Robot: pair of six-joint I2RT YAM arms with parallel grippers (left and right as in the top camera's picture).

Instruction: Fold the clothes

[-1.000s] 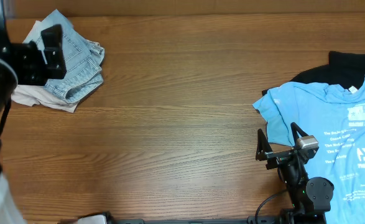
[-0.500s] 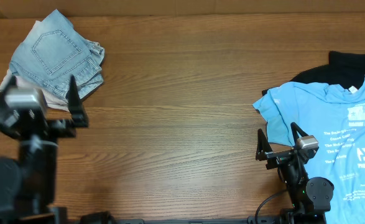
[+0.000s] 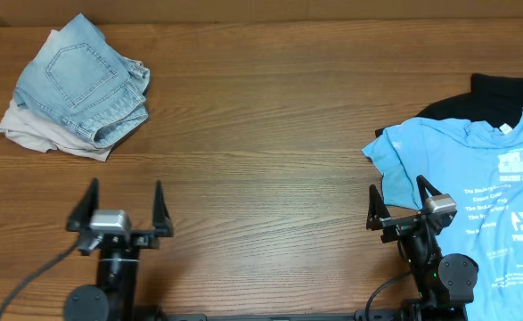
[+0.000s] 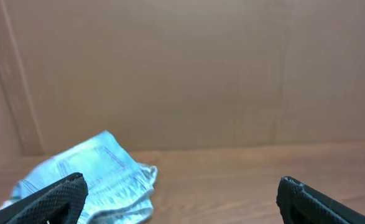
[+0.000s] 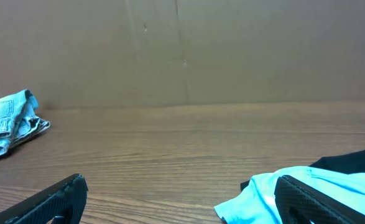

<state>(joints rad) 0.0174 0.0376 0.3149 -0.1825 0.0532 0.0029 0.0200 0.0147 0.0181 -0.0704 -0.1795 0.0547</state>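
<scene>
Folded light-blue denim shorts (image 3: pixel 87 86) lie at the table's far left corner on top of folded beige shorts (image 3: pixel 34 134); the denim also shows in the left wrist view (image 4: pixel 101 171) and the right wrist view (image 5: pixel 8 121). A sky-blue printed T-shirt (image 3: pixel 475 169) lies spread at the right on a black garment (image 3: pixel 502 94); it also shows in the right wrist view (image 5: pixel 275 193). My left gripper (image 3: pixel 120 207) is open and empty near the front edge, well below the shorts. My right gripper (image 3: pixel 402 203) is open and empty, one finger over the T-shirt's sleeve.
A brown cardboard wall (image 4: pixel 188 74) stands along the table's far edge. Bare wooden tabletop (image 3: pixel 261 143) stretches between the two piles of clothes.
My left arm has pulled back from the denim shorts at the far left to the front edge, leaving the shorts folded on the beige ones. The right arm has not moved.
</scene>
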